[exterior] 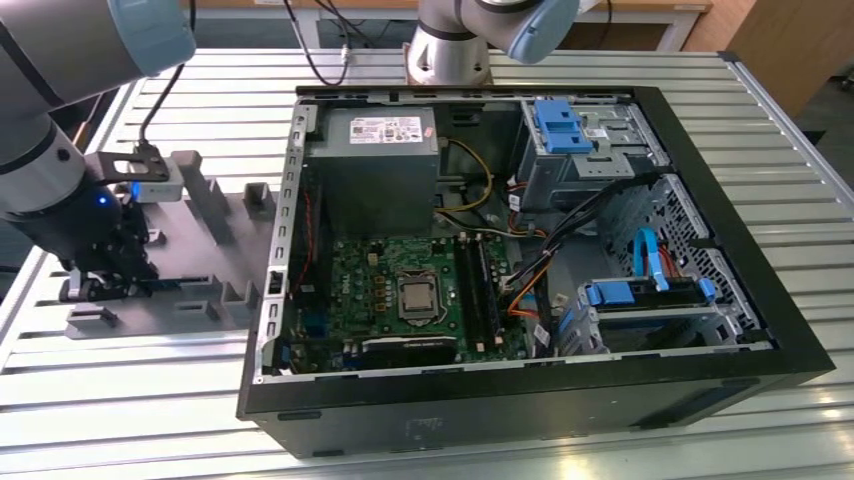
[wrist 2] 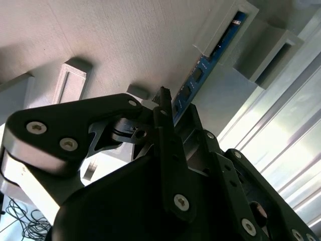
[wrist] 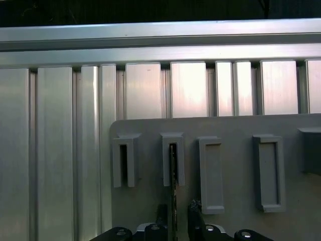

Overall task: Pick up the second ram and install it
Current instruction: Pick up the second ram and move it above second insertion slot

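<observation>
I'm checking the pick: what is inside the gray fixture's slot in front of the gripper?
The second ram stands on edge in that slot, with the gripper open around it. The slot walls cover part of it.

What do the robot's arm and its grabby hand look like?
The arm is fat, round silver-grey tubes with pale blue caps at the joints. A black cable runs to a small pale box by the wrist, beside a tiny blue light. The gripper is black, built of flat plates with shiny round screws, ending in two thin fingers.
</observation>
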